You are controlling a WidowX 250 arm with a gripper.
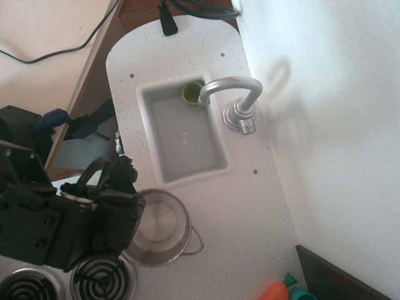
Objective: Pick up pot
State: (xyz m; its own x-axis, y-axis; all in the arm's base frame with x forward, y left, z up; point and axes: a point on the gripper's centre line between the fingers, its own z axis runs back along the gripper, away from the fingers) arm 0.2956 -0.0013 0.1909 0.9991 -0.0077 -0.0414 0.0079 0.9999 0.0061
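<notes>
The pot [161, 226] is round, shiny steel, and open side up. It sits at the front of the speckled counter, just below the sink, and partly overlaps a stove burner [100, 278]. Its thin wire loop handle [195, 241] sticks out to the right. My black gripper [128, 209] comes in from the left and covers the pot's left rim. Its fingertips are lost against the dark body, so I cannot tell how the jaws stand or whether they hold the rim.
A white sink [164, 103] holds a small green cup [190, 92] in its far corner, under a silver faucet [232, 87]. A second burner [25, 287] is at the bottom left. Orange [275, 292] and teal [300, 293] toys lie at the bottom right. A white wall runs along the right.
</notes>
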